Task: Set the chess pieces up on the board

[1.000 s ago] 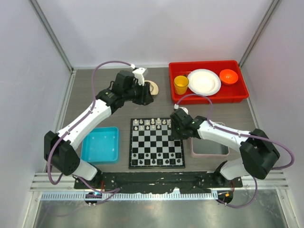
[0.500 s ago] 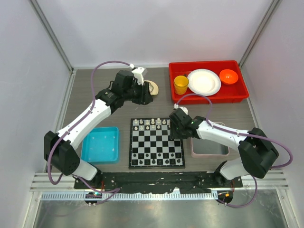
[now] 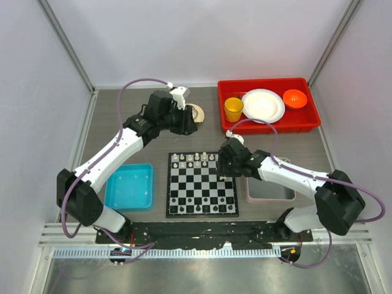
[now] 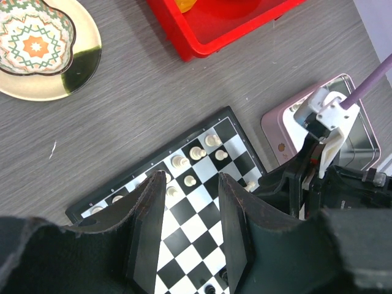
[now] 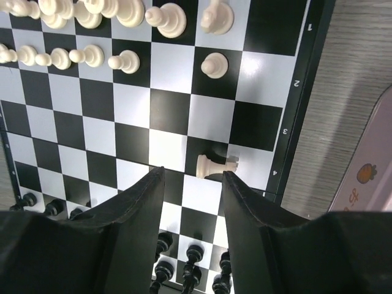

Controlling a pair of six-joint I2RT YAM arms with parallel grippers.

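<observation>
One cream piece (image 5: 210,166) seems to lie on its side on the board (image 5: 254,125) near its right edge, under the right gripper's (image 5: 192,177) spread, empty jaws, whose fingers (image 5: 131,233) partly hide the black row (image 5: 190,254); the left gripper (image 4: 191,184) hangs spread, empty.

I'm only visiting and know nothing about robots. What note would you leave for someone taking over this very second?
Left gripper: jaws open, empty, held above the table beyond the board.
Right gripper: jaws open, empty, just above a toppled cream piece near the board's right edge.
Done: cream pieces fill most of the two far rows; black pieces line the near side.
Left: stand the toppled piece up and fill the empty end squares of the cream rows.
</observation>
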